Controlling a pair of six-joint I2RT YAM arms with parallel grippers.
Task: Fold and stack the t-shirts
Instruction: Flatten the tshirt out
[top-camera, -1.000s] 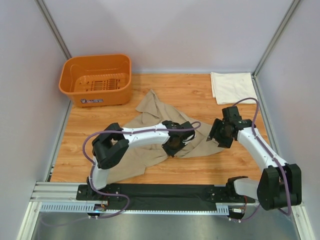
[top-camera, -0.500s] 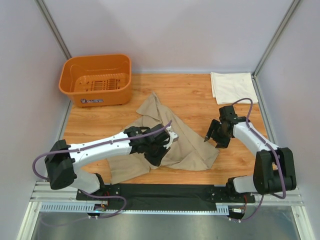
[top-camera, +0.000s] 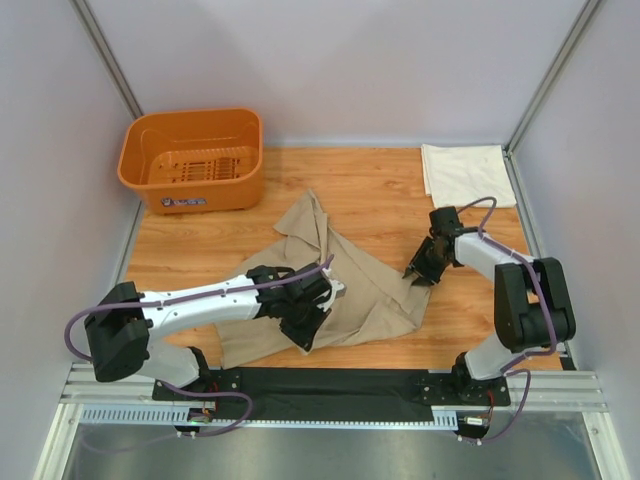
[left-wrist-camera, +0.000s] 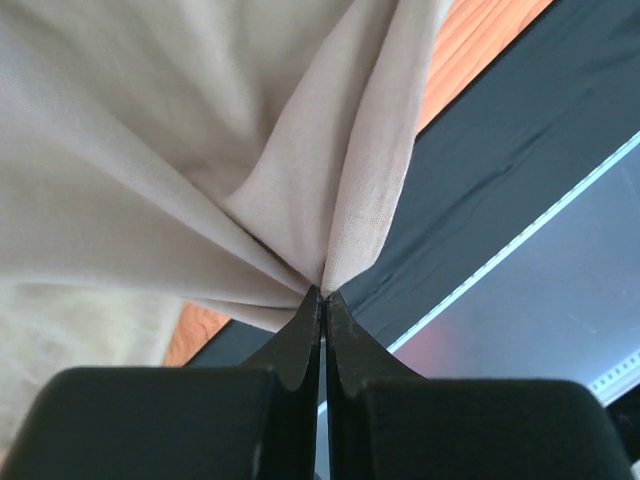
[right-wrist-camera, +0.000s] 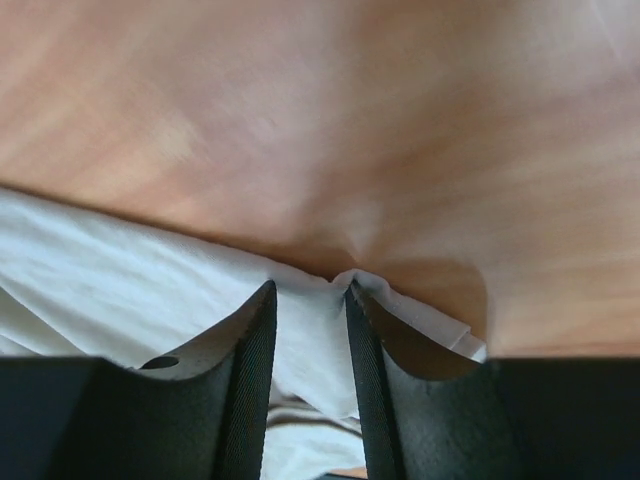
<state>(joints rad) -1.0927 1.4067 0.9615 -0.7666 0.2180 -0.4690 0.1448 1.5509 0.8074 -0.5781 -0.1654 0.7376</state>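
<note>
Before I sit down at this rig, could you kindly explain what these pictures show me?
Two robot arms are bolted at the near edge of a wooden table. The wide picture looks down from above; the two close-ups come from wrist cameras. On the table lie a crumpled tan t-shirt, a folded cream t-shirt far right, and an orange basket far left. The left pincer is shut on a fold of the tan t-shirt. The right pincer straddles its edge; whether it grips is unclear.
</note>
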